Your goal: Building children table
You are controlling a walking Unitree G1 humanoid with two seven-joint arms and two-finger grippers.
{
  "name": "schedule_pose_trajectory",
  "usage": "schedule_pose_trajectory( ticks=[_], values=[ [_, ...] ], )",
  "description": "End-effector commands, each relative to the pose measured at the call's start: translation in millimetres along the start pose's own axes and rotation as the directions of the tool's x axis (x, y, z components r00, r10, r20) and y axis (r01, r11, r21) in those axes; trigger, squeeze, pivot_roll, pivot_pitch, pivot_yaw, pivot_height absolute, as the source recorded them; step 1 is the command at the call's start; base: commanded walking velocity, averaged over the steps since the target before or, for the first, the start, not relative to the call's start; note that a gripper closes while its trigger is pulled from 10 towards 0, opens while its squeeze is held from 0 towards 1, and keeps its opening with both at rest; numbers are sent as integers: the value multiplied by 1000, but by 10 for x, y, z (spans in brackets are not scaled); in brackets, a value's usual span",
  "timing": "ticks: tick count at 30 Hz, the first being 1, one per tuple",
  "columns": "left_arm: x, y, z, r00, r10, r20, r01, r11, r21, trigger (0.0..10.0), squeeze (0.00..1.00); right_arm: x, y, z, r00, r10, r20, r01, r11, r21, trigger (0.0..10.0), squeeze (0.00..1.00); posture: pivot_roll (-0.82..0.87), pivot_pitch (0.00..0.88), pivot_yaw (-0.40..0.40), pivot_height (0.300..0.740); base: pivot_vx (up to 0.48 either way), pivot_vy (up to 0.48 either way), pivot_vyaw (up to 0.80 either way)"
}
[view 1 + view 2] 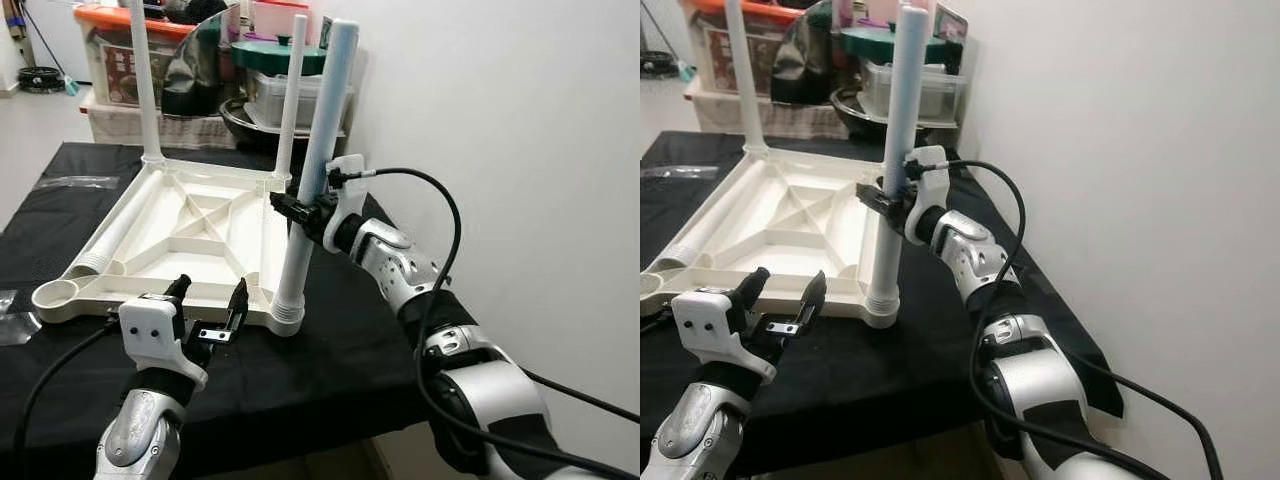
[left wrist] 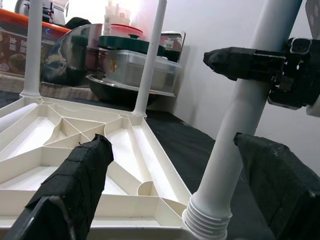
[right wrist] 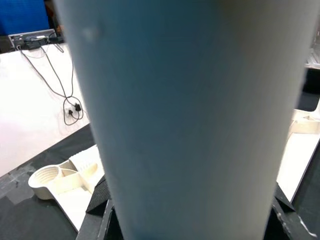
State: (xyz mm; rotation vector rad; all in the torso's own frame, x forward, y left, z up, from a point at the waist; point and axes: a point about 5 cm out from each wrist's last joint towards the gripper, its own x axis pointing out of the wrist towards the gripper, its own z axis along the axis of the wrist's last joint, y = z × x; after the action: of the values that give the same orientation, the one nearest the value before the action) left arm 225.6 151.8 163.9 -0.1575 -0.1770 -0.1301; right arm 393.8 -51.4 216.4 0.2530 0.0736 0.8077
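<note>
A white plastic table top [image 1: 200, 225] lies upside down on a black-covered table [image 1: 330, 370]. Two white legs [image 1: 145, 80] [image 1: 290, 100] stand upright in its far corners. A third leg [image 1: 110, 235] lies flat along its left side, by an empty corner socket [image 1: 55, 293]. My right gripper [image 1: 303, 210] is shut on the fourth leg [image 1: 325, 120], which stands slightly tilted at the near right corner with its threaded base [image 2: 207, 217] at the socket. My left gripper [image 1: 212, 290] hangs open just before the top's front edge, left of that leg, holding nothing.
Storage boxes, a pot and lidded containers [image 1: 270, 90] are stacked behind the table. A white wall [image 1: 500, 120] runs close along the right. Clear plastic wrap [image 1: 15, 325] lies at the table's left. A black cable [image 1: 450, 220] loops from my right wrist.
</note>
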Motion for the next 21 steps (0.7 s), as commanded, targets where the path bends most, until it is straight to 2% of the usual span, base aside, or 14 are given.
schedule_pose_trajectory(
  ticks=[1, 7, 11, 13, 14, 15, 16, 17, 18, 19, 20, 21],
  values=[
    [0, -9, -54, 1000, -5, -22, 5, 1000, -22, 10000, 0, -123, -79, -578, 980, -5, -198, 44, 980, 195, 0, 0, 114, 0, -161, 740, 0, 0, 0],
    [2, -4, -54, 1000, -5, -24, 4, 1000, -29, 10000, 0, -106, -63, -543, 980, 30, -196, 7, 983, 182, 0, 0, 122, 0, -166, 740, 0, 0, 0],
    [0, 22, -39, 1000, 17, -13, -18, 999, -27, 10000, 0, -94, -132, -530, 974, -103, -202, 130, 984, 125, 0, 0, 124, 0, -168, 740, 0, 0, 0],
    [0, 22, -39, 1000, 17, -13, -18, 999, -27, 10000, 0, -94, -132, -530, 974, -103, -202, 130, 984, 125, 0, 0, 124, 0, -168, 740, 0, 0, 0],
    [1, 65, -21, 999, 50, 1, -50, 999, -11, 10000, 0, -111, -211, -531, 949, -242, -200, 263, 961, 88, 0, 0, 126, 0, -171, 740, 0, 0, 0],
    [5, 151, -9, 994, 113, 8, -113, 994, 1, 10000, 0, -158, -308, -545, 894, -405, -194, 422, 905, 54, 0, 0, 124, 0, -166, 740, 0, 0, 0],
    [6, 211, -2, 988, 157, 13, -157, 988, 8, 10000, 0, -199, -373, -554, 840, -509, -187, 523, 852, 33, 0, 0, 124, 0, -166, 740, 0, 0, 0],
    [4, 317, -3, 972, 232, 16, -233, 972, 28, 10000, 0, -260, -435, -584, 769, -615, -176, 627, 778, 22, 0, 0, 124, 0, -166, 740, 0, 0, 0],
    [4, 317, -3, 972, 232, 16, -233, 972, 28, 10000, 0, -260, -435, -584, 769, -615, -176, 627, 778, 22, 0, 0, 124, 0, -166, 740, 0, 0, 0],
    [-6, 424, -4, 952, 307, 14, -308, 951, 42, 10000, 0, -302, -457, -627, 718, -674, -174, 687, 726, 25, 0, 0, 121, 0, -160, 740, 0, 0, 0],
    [-6, 424, -4, 952, 307, 14, -308, 951, 42, 10000, 0, -302, -457, -627, 718, -674, -174, 687, 726, 25, 0, 0, 121, 0, -160, 740, 0, 0, 0],
    [-20, 511, -11, 930, 368, 9, -368, 928, 60, 10000, 0, -329, -462, -663, 683, -710, -174, 724, 689, 28, 0, 0, 120, 0, -158, 740, 0, 0, 0]
  ],
)
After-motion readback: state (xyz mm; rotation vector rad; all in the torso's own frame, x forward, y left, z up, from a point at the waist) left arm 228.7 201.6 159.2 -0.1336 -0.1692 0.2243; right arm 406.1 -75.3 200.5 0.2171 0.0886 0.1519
